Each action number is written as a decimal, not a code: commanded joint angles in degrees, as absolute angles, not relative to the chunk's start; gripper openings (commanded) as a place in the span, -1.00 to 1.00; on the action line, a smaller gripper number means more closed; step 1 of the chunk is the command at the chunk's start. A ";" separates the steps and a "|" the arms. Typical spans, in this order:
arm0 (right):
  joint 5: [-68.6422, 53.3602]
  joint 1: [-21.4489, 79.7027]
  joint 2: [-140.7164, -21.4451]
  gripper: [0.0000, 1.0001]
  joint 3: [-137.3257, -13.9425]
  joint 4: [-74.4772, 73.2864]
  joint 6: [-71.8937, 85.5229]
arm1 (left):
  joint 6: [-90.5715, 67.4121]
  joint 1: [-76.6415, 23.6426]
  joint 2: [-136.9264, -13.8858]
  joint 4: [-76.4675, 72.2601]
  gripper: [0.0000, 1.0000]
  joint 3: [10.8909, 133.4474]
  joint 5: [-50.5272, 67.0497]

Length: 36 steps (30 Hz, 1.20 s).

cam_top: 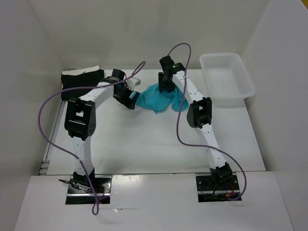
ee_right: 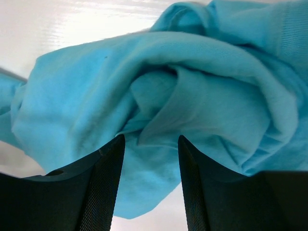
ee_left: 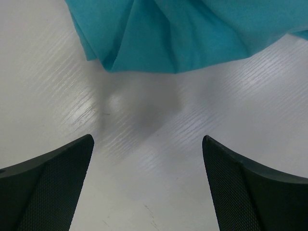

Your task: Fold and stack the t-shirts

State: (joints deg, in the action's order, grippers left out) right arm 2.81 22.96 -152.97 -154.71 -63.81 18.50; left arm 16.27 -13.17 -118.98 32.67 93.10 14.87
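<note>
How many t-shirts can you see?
3. The turquoise t-shirt lies crumpled in the middle; the black t-shirt sits at the far-left corner, the cream-white t-shirt along its far edge. More could hide underneath.

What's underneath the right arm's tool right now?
The turquoise t-shirt, bunched in folds, lies right below the right tool. White table shows beside the shirt; whatever is beneath the bunch is covered.

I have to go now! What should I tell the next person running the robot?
Left tool: open, over bare table beside the turquoise t-shirt.
Right tool: jaws part open at a fold of that shirt; grip unclear.
Black t-shirt and cream-white t-shirt: piled at the far left, apparently folded.
Left to do: fold the crumpled turquoise one, stack it there.
</note>
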 commanded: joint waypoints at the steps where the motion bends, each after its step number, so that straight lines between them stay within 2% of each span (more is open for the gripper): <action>1: 4.04 23.64 -151.00 0.08 -157.14 -62.57 18.28 | 15.64 -13.10 -118.83 32.78 1.00 93.60 16.17; 7: 4.83 24.17 -150.47 0.08 -157.15 -61.87 18.81 | 15.12 -13.10 -118.30 32.78 1.00 91.85 16.17; 9: 5.36 23.65 -151.95 0.01 -157.15 -61.87 18.81 | 14.60 -13.10 -118.30 32.78 1.00 91.85 16.79; 10: 6.14 23.64 -151.96 -0.15 -157.15 -62.40 18.81 | 14.59 -13.10 -118.30 32.78 1.00 91.85 16.79; 12: 6.77 22.51 -152.67 -0.33 -157.68 -62.40 19.34 | 14.59 -13.10 -117.78 32.78 1.00 91.85 16.79; 13: 6.77 22.50 -152.67 -0.50 -157.68 -62.92 19.34 | 14.59 -13.10 -117.77 33.39 1.00 91.85 16.79; 16: 7.29 21.97 -151.18 -0.73 -157.68 -62.93 19.34 | 14.59 -13.10 -117.77 33.40 1.00 91.85 16.79; 17: 7.29 21.97 -151.17 -0.97 -157.68 -62.93 19.34 | 14.59 -13.10 -117.77 33.40 1.00 91.85 16.79; 24: 8.78 21.97 -143.36 -1.00 -155.74 -63.46 18.81 | 18.88 -17.39 -116.63 36.82 1.00 94.74 21.43; 28: 12.47 21.97 -135.11 -1.00 -153.20 -63.46 18.28 | 20.83 -21.17 -116.63 38.14 1.00 97.38 25.83; 36: 17.39 20.74 -118.93 -1.00 -143.54 -64.51 17.75 | 20.31 -27.50 -117.69 28.66 1.00 96.86 22.42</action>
